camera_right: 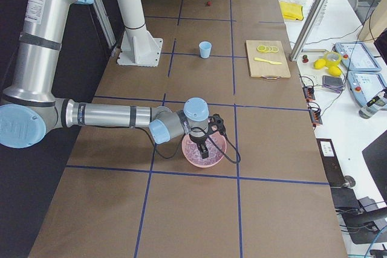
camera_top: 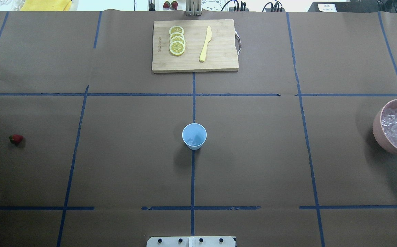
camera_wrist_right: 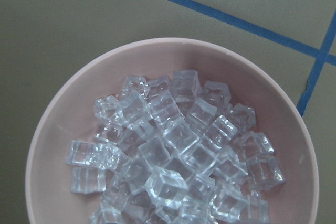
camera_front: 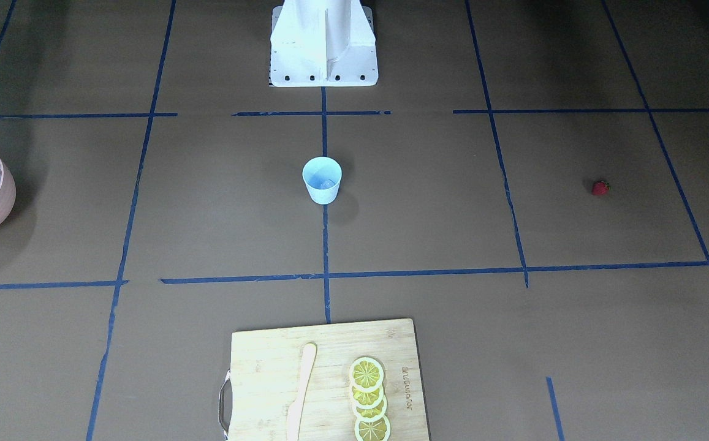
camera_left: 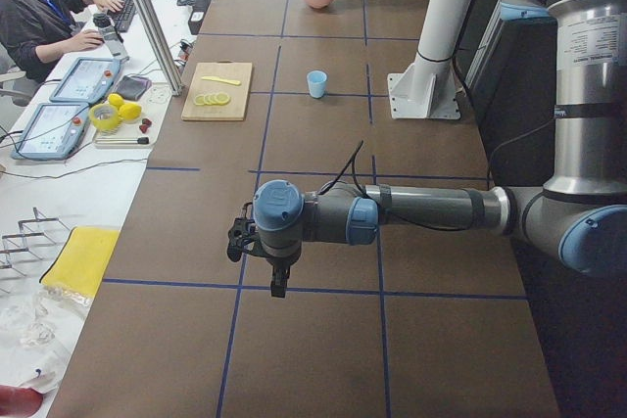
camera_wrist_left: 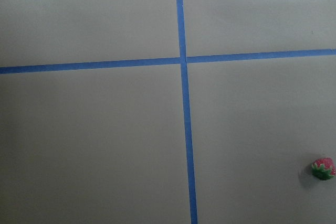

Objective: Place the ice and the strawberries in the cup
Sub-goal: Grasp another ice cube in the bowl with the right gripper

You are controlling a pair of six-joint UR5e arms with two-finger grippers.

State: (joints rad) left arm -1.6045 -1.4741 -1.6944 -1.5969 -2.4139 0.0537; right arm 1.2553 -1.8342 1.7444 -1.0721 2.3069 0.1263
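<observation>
Right gripper [camera_right: 203,151], whose opening I cannot tell, hangs above the ice [camera_wrist_right: 173,156] in the pink bowl [camera_wrist_right: 52,145], so picking ice seems in hand; next it must close on one cube for the cup [camera_top: 194,136].

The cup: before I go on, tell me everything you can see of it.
The cup is small, light blue, plain and handleless, tapering from a wider round rim to a narrower base. It looks like matte plastic or paper. It stands upright, mouth open, on the brown table, right on the central blue tape line. A faint pale shape at its bottom may be ice, but it is too small to be sure. Only the table touches the cup.
</observation>
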